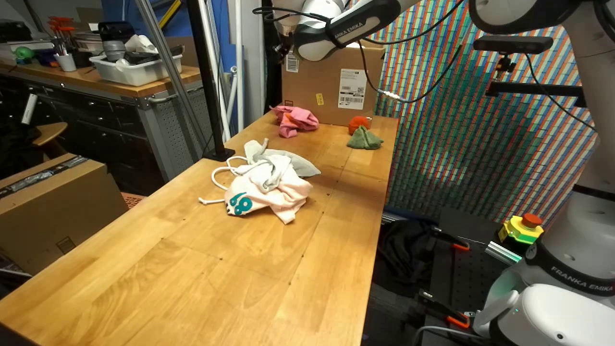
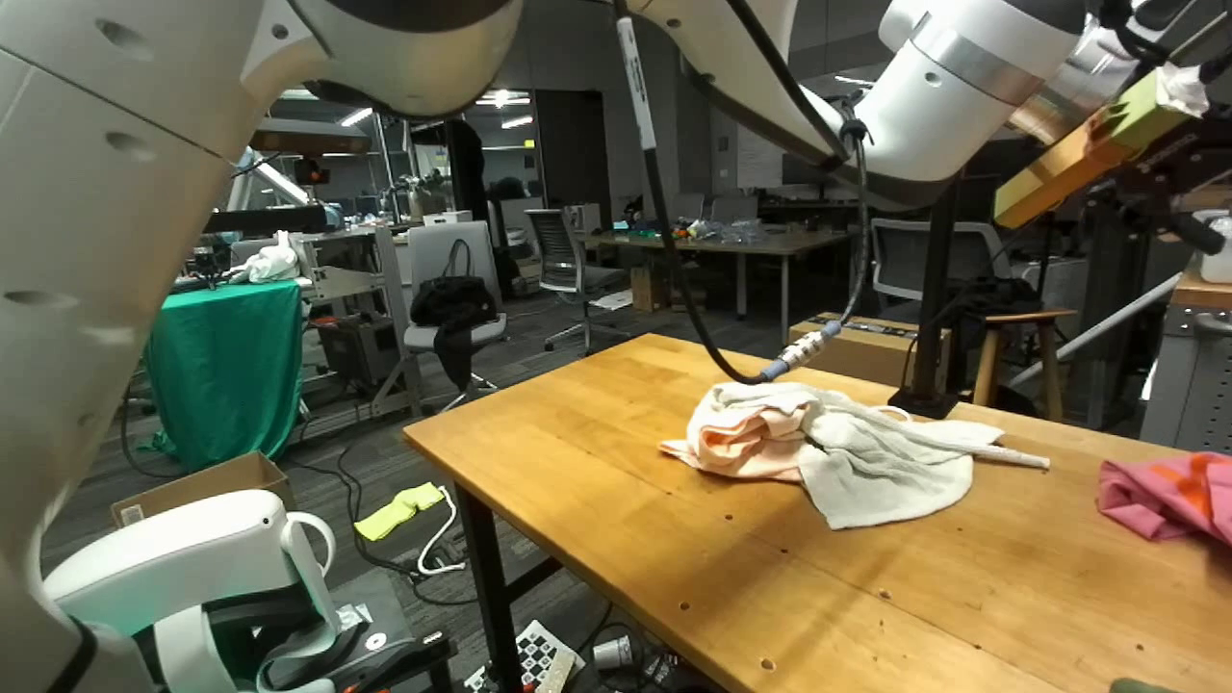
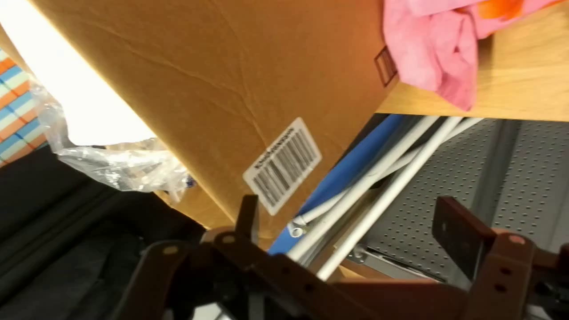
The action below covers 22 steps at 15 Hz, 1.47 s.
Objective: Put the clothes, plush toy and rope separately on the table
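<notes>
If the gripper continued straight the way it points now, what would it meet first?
Probably the cardboard box, near its barcode label; depth is unclear, so the open fingers might pass its edge toward the white poles.

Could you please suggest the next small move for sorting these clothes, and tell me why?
I would probably bring the pincer over the grey-white cloth and prepare to pinch it. The jaws stand open with nothing between them, and that cloth lies partly over the teal-marked cloth, so the two seem to need separating; the pink cloth lies apart.
</notes>
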Each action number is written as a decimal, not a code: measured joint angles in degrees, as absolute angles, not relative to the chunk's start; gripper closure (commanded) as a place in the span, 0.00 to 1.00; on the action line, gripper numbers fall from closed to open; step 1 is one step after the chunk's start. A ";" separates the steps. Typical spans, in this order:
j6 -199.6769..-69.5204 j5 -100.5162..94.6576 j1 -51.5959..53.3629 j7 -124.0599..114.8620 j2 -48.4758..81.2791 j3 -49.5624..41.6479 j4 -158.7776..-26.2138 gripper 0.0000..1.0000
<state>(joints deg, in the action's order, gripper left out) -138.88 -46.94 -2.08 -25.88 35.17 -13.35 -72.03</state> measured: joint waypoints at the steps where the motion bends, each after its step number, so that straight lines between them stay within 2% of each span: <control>1: -138.88 -45.52 -1.88 -23.47 34.11 -11.91 -73.64 0.00; 13: -135.52 -20.19 -0.24 7.15 14.01 1.31 -103.72 0.00; 22: -134.38 -16.35 3.43 11.57 11.40 5.16 -115.45 0.00</control>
